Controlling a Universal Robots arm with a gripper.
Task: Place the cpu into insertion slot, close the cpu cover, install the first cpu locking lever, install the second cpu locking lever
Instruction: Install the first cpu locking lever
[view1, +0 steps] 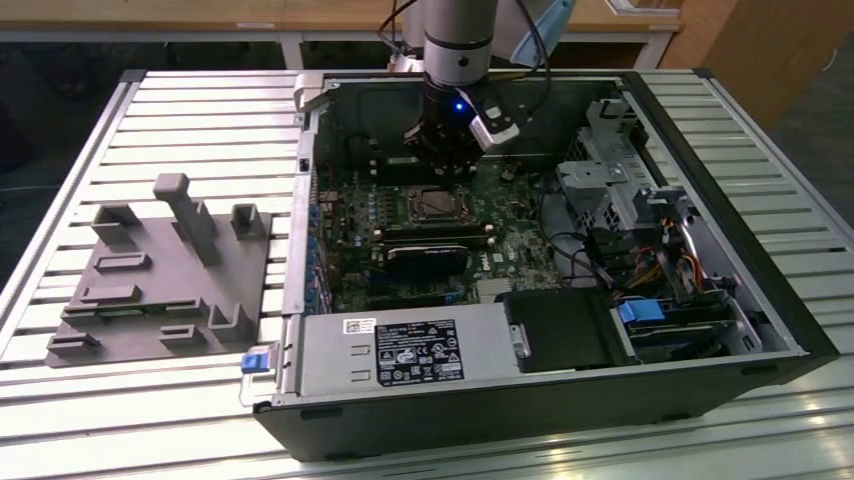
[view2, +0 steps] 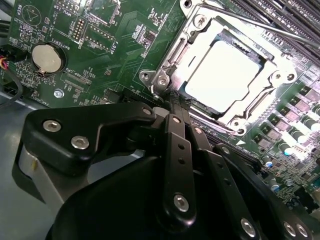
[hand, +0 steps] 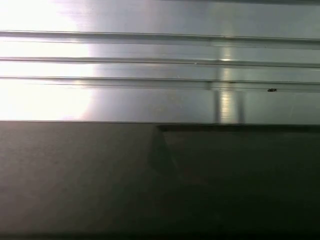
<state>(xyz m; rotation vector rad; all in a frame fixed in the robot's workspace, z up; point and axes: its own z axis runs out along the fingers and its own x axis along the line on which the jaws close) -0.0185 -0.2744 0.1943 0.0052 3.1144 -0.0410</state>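
The cpu lies flat in its socket on the green motherboard, its silvery top shining. The cpu cover lies down around it as a metal frame. A thin locking lever rod runs along the far side of the socket, standing slightly off the frame. My gripper hangs just beside the socket's near corner, its black fingers pressed together with nothing between them. In the exterior view the gripper hovers inside the open computer case just behind the socket.
The case walls surround the board. A power supply sits at the front, with a drive cage and cables on the exterior view's right. A grey fixture block rests on the slatted table. A coin battery is near the gripper.
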